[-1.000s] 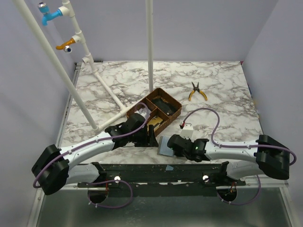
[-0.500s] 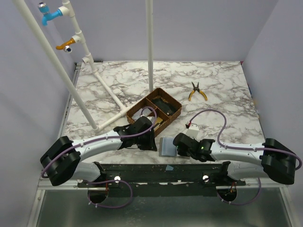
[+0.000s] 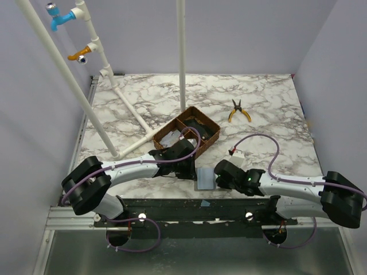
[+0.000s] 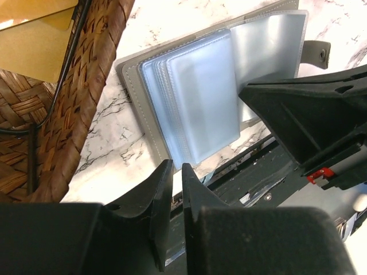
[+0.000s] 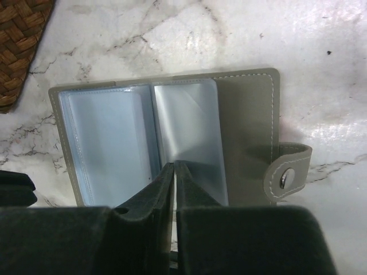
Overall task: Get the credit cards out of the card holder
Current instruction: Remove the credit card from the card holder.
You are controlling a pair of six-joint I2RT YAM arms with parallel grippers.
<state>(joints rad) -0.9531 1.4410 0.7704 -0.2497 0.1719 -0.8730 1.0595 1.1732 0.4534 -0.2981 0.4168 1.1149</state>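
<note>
The grey card holder [image 3: 205, 179] lies open on the marble near the front edge, between both grippers. Its pale blue-grey clear sleeves show in the left wrist view [image 4: 200, 97] and in the right wrist view [image 5: 109, 143]. I cannot tell cards from sleeves. My left gripper [image 4: 172, 167] hovers at the holder's near edge with its jaws almost together and nothing between them. My right gripper [image 5: 174, 165] is shut, its tips on the right-hand sleeve [image 5: 189, 120]. The snap tab [image 5: 287, 172] sticks out to the right.
The brown woven three-compartment tray [image 3: 210, 139] stands just behind the holder, and its wall [image 4: 86, 97] is close on the left. Whitish flat pieces [image 3: 170, 138] lie in its left compartment. Yellow-handled pliers [image 3: 238, 110] lie far right. White pipes [image 3: 129, 109] cross the back left.
My left gripper has slid right to the card holder's left edge, uncovering the tray's left compartment. The right arm has moved slightly right. The holder has shifted slightly right.
</note>
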